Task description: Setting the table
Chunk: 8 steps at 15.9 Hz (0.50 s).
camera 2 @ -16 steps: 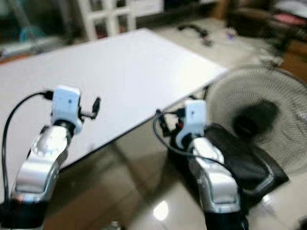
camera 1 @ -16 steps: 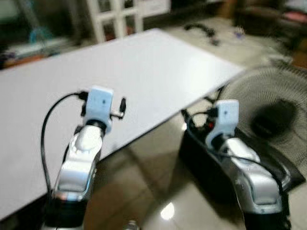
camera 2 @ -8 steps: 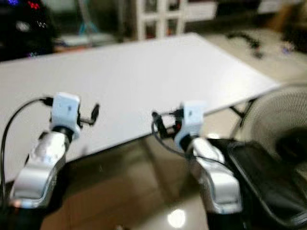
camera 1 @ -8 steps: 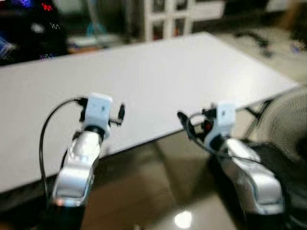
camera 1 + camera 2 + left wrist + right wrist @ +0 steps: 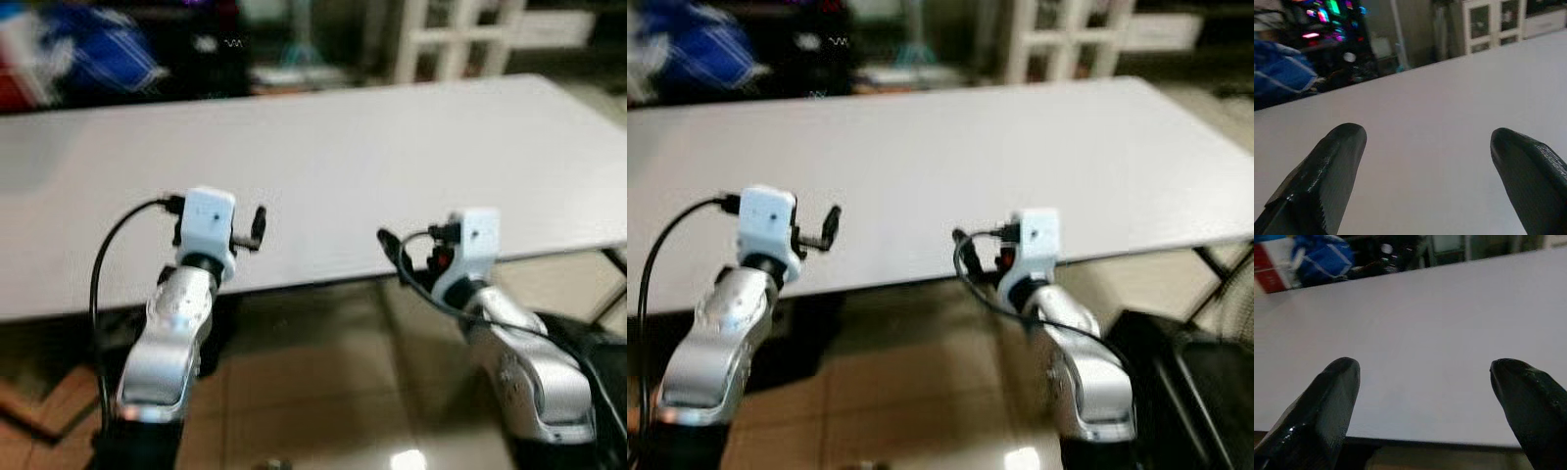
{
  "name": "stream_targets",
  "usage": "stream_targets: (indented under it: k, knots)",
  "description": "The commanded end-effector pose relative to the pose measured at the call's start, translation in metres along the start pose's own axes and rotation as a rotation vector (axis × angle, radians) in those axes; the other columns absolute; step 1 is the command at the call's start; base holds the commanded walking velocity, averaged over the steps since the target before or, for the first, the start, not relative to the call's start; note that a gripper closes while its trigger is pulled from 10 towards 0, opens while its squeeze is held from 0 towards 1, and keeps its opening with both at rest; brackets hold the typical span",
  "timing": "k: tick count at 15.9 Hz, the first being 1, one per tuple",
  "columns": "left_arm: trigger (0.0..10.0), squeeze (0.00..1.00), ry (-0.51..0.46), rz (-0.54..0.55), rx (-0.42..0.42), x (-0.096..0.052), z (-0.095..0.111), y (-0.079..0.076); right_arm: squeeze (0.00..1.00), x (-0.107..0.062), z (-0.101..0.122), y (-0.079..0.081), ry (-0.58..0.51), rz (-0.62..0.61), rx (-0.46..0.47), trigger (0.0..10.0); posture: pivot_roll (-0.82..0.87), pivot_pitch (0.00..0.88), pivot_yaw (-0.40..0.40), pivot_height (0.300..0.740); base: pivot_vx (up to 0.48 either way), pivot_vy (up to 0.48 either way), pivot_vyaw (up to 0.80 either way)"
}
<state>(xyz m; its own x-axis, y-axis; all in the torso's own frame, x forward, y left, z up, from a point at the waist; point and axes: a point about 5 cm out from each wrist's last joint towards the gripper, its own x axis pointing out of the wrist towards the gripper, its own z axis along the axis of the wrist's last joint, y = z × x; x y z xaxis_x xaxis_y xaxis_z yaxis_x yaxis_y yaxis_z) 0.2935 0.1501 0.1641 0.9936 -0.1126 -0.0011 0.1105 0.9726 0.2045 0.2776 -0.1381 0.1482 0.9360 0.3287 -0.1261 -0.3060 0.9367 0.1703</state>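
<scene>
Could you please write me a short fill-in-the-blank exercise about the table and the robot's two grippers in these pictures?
1. The long table has a plain ____ top.
2. The left gripper has its two black fingers spread ____.
3. The right gripper holds ____ between its fingers.
4. The floor under the arms is laid with ____.

Missing words: white; open; nothing; tiles

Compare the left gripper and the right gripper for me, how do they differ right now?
The left gripper has only tabletop ahead of its fingers, while the right gripper also looks down on the near edge of the white table and the floor below it. In the head views the left arm sits slightly higher than the right. Both grippers are open, hold nothing, and point at the table.
</scene>
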Motion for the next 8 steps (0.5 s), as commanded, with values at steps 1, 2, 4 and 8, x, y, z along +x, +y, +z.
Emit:
stream_targets:
  k: [1,2,4,8]
  knots:
    - [10.0,0.0,-0.006,0.001,0.004,0.0007,0.0027,0.0017,0.0,0.0021,0.0041,0.0055,-0.005,0.036,-0.008,10.0,0.0,0.0,0.002,0.74,0.0,0.304,0.0]
    - [10.0,0.0,-0.006,0.001,0.003,0.0009,0.0027,0.0018,0.0,0.0029,0.0038,0.0056,-0.004,0.037,-0.006,10.0,0.01,0.0,-0.001,0.74,0.0,0.311,0.0]
    - [10.0,0.0,-0.006,0.004,0.008,0.0011,0.003,0.0024,0.0,0.0039,0.0037,0.0046,-0.001,0.027,-0.01,10.0,0.01,0.0,0.0,0.74,0.0,0.379,0.0]
    - [10.0,0.0,-0.004,0.006,0.013,0.0028,0.0038,0.0035,0.0,0.0068,0.0023,-0.0006,0.009,-0.032,-0.03,10.0,0.01,0.0,-0.001,0.74,0.0,0.415,0.0]
